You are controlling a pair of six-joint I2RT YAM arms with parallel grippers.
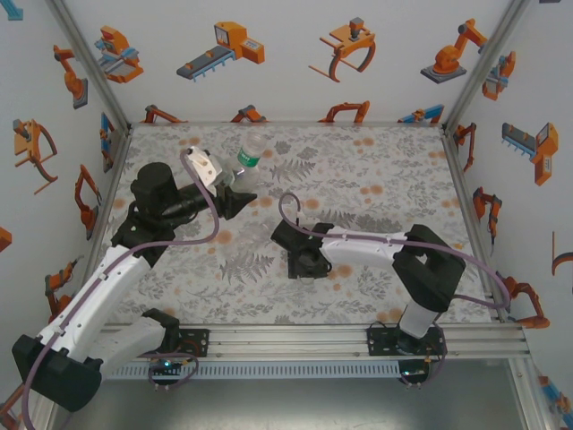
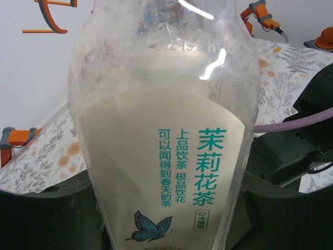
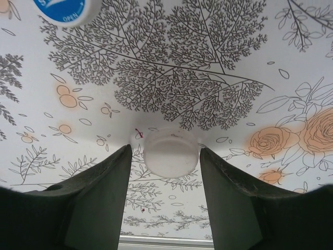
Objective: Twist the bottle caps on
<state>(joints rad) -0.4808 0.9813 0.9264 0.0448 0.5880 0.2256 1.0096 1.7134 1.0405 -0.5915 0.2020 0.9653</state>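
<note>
My left gripper (image 1: 237,190) (image 2: 164,219) is shut on a clear bottle (image 2: 164,130) (image 1: 250,161) with a white label printed in green and a butterfly. The bottle stands tilted toward the back of the table, its neck uncapped. My right gripper (image 1: 303,264) (image 3: 165,156) points down at mid-table, open, with the whitish cap (image 3: 170,152) resting on the table between its fingertips and a narrow gap on each side. The blue cap (image 3: 62,8) lies on the table farther off, at the top left of the right wrist view.
The floral table mat (image 1: 376,179) has open room on its right half and at the back. Printed walls enclose the left, back and right sides. A metal rail (image 1: 358,336) runs along the near edge by the arm bases.
</note>
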